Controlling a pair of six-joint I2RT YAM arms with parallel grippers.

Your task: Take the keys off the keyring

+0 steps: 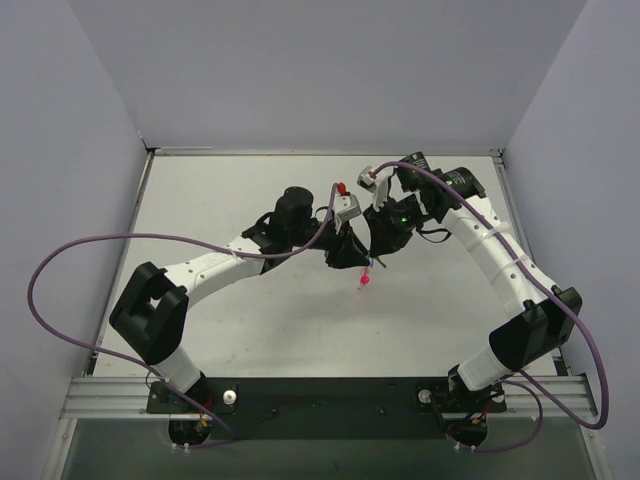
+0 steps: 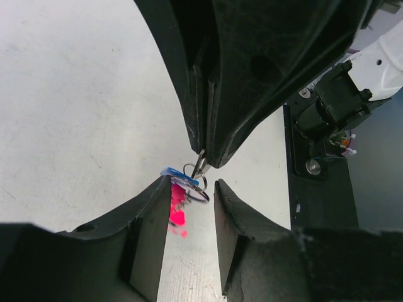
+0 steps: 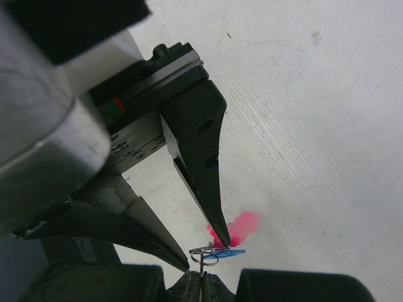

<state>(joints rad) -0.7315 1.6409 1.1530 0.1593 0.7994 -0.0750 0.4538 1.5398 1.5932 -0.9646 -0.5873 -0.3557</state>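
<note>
silvery wire of the keyring (image 2: 196, 189) is pinched edge-on in the right fingers (image 2: 203, 154), which are pressed together on it and hold it above the pale counter (image 2: 75, 100). from the ring hang the blue key (image 2: 179, 176) and the pink keys (image 2: 178, 211), bunched just under the pinch; i cannot tell how many pink ones there are. the left fingers (image 2: 150, 214) stand apart, 1 on each side of the bunch, gripping nothing. 1 tip looks to be touching the blue head and the pink plastic, and the other is just beside the ring.

by my reading the step in hand is lining up a hold on 1 key, with none off the ring yet. the next move calls for the left fingers to close on a single key head, not on the ring or the whole bunch. they would then work that key round the coil to its split end while the right fingers stop the ring turning. the parts are tiny next to the tips, so a slip or a grab of 2 keys at once seems likely.

no brand, label or readable writing shows. a few small raised marks on the metal block (image 3: 129, 148) behind the left fingers are too blurred to read.
</note>
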